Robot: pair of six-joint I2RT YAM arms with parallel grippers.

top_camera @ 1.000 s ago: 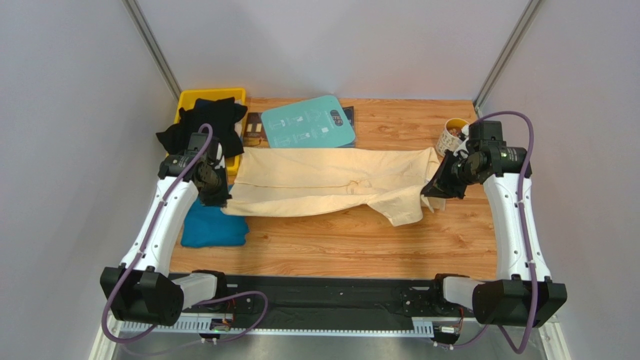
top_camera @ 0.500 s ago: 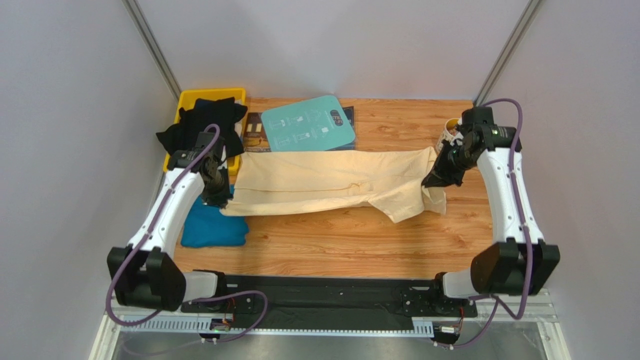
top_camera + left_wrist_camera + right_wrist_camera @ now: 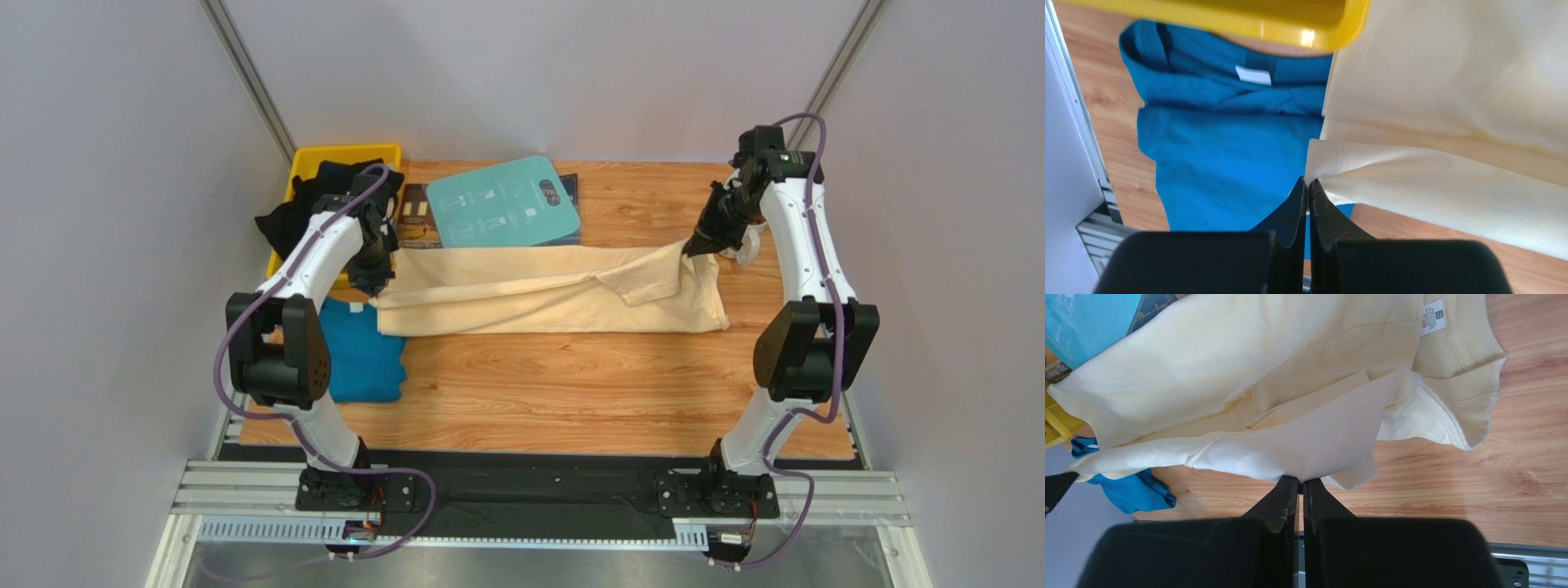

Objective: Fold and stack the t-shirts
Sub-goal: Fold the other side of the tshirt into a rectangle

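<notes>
The cream-yellow t-shirt [image 3: 540,292] stretches across the middle of the table, its near long edge lifted and carried toward the far side. My left gripper [image 3: 383,279] is shut on its left end [image 3: 1333,168]. My right gripper [image 3: 694,248] is shut on its right end [image 3: 1315,450]. The shirt's collar and label [image 3: 1433,316] lie on the wood below the raised fold. A folded teal-blue t-shirt [image 3: 356,355] [image 3: 1223,141] lies at the left edge. Black t-shirts [image 3: 294,211] hang out of the yellow bin.
A yellow bin [image 3: 331,159] [image 3: 1247,18] stands at the back left. The rigid teal board [image 3: 505,200] with white print lies at the back centre over a dark tray. A mug [image 3: 746,245] is partly hidden behind my right arm.
Both arms have swung from the near side toward the back of the table, each with an end of the cream shirt. The near edge has come up and over the shirt.
</notes>
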